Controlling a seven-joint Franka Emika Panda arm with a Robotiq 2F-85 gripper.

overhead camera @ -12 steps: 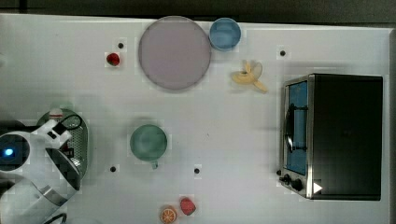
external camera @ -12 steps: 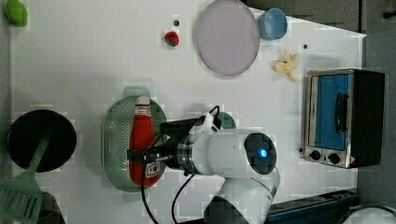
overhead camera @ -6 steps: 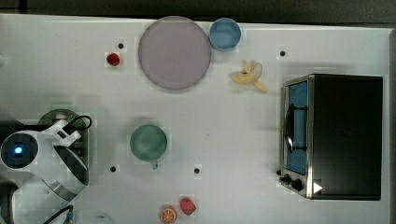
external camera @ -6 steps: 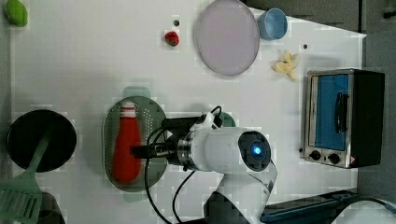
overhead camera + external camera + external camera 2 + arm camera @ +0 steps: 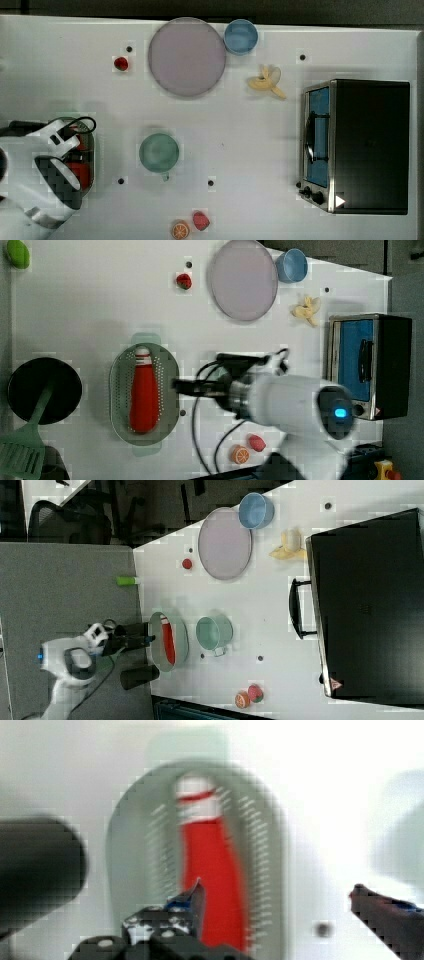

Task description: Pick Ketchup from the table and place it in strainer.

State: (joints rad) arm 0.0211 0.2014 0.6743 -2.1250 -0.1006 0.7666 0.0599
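Left view, lower left: the Ketchup (image 5: 144, 395) lies inside the strainer (image 5: 119, 405) — the end effector (image 5: 176, 386), spread wide, holds nothing.

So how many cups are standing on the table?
2. The blue cup stands at the far edge beside the purple plate; the green cup stands mid-table, right of the strainer in the top view.

Top view and left view both look straight down on the white table (image 5: 260, 135). The right view looks from higher and farther off, taking in floor. The wrist view sits close behind the gripper (image 5: 277, 895). All four share the strainer (image 5: 120, 390).
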